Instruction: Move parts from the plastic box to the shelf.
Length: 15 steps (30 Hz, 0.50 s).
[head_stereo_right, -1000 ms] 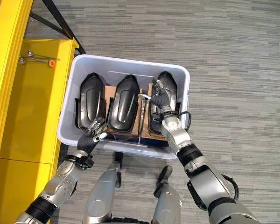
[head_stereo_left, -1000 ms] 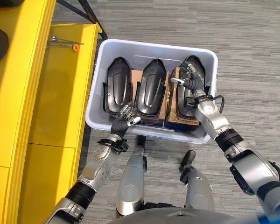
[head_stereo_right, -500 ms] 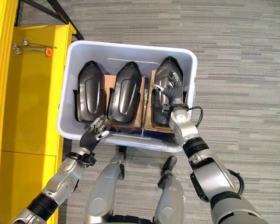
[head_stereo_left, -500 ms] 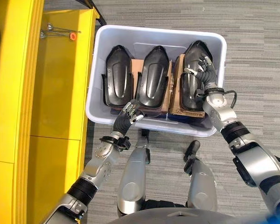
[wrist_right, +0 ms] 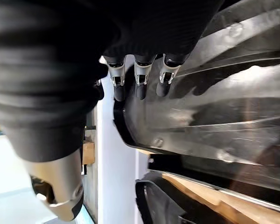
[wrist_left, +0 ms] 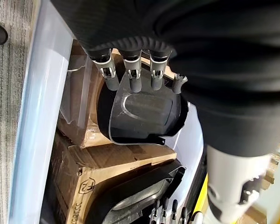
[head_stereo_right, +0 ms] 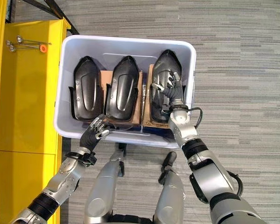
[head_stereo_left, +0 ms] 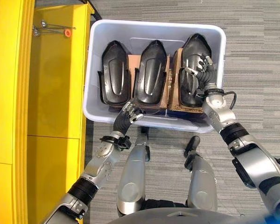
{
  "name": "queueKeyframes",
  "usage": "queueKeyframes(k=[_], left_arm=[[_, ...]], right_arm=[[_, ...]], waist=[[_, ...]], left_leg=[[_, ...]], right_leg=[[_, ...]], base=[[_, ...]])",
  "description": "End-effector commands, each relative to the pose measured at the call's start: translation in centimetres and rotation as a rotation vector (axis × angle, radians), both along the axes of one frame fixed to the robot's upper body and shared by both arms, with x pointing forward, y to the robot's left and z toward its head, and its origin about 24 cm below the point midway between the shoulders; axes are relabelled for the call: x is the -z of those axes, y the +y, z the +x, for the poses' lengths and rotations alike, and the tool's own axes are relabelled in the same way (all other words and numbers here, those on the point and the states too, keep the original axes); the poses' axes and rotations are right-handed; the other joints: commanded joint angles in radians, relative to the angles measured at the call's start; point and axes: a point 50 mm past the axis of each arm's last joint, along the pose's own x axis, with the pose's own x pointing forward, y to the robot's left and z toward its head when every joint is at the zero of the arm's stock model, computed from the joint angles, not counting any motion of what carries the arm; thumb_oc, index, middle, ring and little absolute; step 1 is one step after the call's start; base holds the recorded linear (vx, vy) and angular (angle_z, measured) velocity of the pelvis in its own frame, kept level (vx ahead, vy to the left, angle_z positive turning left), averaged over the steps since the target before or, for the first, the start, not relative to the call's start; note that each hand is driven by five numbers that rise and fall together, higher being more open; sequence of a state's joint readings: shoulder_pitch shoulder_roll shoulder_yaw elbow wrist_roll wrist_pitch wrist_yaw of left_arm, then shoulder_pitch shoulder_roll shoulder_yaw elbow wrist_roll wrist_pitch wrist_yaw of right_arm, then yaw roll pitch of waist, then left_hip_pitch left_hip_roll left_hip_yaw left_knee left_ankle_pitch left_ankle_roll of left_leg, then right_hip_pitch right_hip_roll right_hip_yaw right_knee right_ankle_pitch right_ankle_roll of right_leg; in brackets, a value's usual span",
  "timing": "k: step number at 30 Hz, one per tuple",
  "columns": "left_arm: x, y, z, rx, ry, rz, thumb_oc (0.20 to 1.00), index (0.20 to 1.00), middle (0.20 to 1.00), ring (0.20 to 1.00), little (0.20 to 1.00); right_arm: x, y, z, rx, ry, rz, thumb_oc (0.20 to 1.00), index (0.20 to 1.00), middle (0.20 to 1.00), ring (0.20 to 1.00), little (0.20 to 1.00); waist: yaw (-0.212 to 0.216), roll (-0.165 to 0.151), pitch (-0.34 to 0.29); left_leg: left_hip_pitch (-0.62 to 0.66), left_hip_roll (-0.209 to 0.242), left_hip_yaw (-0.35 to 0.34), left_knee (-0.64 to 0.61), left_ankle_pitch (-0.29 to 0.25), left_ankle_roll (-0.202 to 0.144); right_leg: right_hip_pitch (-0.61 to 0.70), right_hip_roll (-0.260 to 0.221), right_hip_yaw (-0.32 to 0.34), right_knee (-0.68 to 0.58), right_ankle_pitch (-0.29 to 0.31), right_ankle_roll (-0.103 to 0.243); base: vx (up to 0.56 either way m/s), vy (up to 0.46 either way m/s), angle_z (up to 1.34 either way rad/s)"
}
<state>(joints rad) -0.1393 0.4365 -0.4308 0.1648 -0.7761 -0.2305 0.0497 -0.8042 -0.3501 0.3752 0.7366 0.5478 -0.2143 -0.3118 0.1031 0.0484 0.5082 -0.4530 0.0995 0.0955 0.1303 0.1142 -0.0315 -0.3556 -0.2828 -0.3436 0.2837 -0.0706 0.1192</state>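
Note:
A pale grey plastic box (head_stereo_left: 149, 32) stands on the floor and holds three black moulded parts side by side on cardboard boxes (head_stereo_left: 171, 81): a left part (head_stereo_left: 114, 72), a middle part (head_stereo_left: 150, 72) and a right part (head_stereo_left: 191, 58). My right hand (head_stereo_left: 206, 77) hovers just above the right part with fingers spread over its right edge and thumb over its top, open. My left hand (head_stereo_left: 125, 119) hovers at the box's near rim, fingers relaxed and pointing at the near end of a part (wrist_left: 144, 112).
The yellow shelf (head_stereo_left: 56, 93) runs along the left, close beside the box. Thin metal rods with an orange cap (head_stereo_left: 65, 32) lie on its far end. Grey carpet (head_stereo_left: 256, 56) lies to the right of the box.
The camera has shifted, so the box sits higher in view. My right hand came down from above the right part's far end and is now just above its right side. The left hand stays by the rim.

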Motion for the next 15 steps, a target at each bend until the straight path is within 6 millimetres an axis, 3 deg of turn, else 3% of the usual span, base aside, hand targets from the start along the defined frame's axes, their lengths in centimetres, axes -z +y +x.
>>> queueKeyframes(k=[1,15], left_arm=[[-1.9,-0.8,-0.4,0.028,-0.095,-0.076,1.0,1.0,1.0,1.0,1.0],[-2.0,-1.2,-0.4,0.043,-0.1,-0.073,1.0,1.0,1.0,1.0,1.0]], right_arm=[[-1.4,0.7,0.3,-0.034,-0.063,0.012,1.0,1.0,1.0,1.0,1.0],[1.1,2.5,0.6,-0.083,0.058,-0.037,1.0,1.0,1.0,1.0,1.0]], waist=[[0.018,-0.013,0.002],[0.044,-0.007,0.011]], left_leg=[[-0.014,0.045,-0.037,0.134,-0.149,-0.04],[-0.043,0.034,-0.049,0.142,-0.15,-0.033]], right_leg=[[-0.024,-0.055,0.003,-0.053,0.089,0.04],[-0.038,-0.061,-0.009,-0.046,0.091,0.042]], base=[[0.0,0.0,0.0],[0.0,0.001,0.0]])
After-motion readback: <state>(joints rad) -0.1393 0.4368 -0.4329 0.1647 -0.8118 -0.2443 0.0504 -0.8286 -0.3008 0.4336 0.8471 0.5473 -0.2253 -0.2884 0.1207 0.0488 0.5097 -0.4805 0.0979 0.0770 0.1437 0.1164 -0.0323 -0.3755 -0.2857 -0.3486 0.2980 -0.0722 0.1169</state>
